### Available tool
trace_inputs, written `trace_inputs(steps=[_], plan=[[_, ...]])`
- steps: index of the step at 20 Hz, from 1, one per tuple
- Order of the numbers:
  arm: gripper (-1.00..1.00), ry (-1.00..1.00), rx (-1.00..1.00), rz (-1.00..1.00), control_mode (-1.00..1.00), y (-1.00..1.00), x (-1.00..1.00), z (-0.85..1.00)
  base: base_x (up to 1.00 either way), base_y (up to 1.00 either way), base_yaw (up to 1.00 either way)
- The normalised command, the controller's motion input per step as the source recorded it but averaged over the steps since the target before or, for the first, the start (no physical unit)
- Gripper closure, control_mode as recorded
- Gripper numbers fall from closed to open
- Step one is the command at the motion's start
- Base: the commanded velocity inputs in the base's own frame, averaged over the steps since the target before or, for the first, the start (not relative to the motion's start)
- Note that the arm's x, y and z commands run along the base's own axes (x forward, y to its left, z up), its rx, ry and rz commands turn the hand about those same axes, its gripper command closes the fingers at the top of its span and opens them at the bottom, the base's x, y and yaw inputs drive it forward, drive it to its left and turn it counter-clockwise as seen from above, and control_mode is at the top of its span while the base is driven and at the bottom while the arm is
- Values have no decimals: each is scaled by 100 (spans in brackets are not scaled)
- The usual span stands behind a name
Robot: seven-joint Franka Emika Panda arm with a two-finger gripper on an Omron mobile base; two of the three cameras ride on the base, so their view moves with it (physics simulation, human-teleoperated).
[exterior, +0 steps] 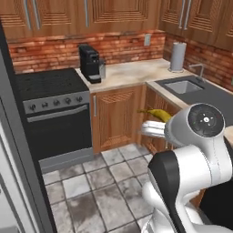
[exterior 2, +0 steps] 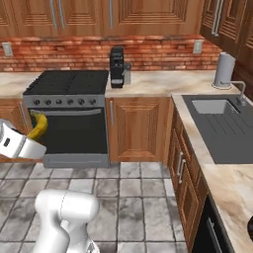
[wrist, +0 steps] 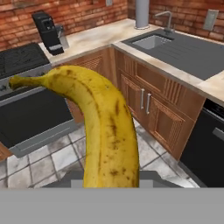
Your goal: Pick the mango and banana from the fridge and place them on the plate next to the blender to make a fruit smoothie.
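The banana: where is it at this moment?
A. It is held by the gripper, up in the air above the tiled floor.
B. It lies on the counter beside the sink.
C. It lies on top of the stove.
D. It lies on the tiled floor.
A: the banana rises from the gripper in the hand view, and both base views show it in the air at the arm's end, over the tiled floor.

Home kitchen: black stove (exterior: 52, 98), sink (exterior 2: 216, 106), wooden cabinets (exterior 2: 138, 129), brick backsplash (exterior 2: 64, 52), tiled floor (exterior: 95, 186).

White arm (exterior: 191, 150) bent at the elbow, wrist level, fingers closed on the banana (wrist: 103, 127)
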Motion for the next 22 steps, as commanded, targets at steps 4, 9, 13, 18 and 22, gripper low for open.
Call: trace_inputs(steps=[4, 9, 13, 18, 22], plan=[[100, 0, 0, 0, 100, 0, 0, 0, 4, 5, -61], [100, 0, 0, 0, 100, 0, 0, 0, 0, 12, -72], [100, 0, 0, 0, 100, 0, 0, 0, 0, 4, -71], [100, 0, 0, 0, 100, 0, 0, 0, 0, -4, -68], [100, 0, 0, 0, 100, 0, 0, 0, 2, -24, -67]])
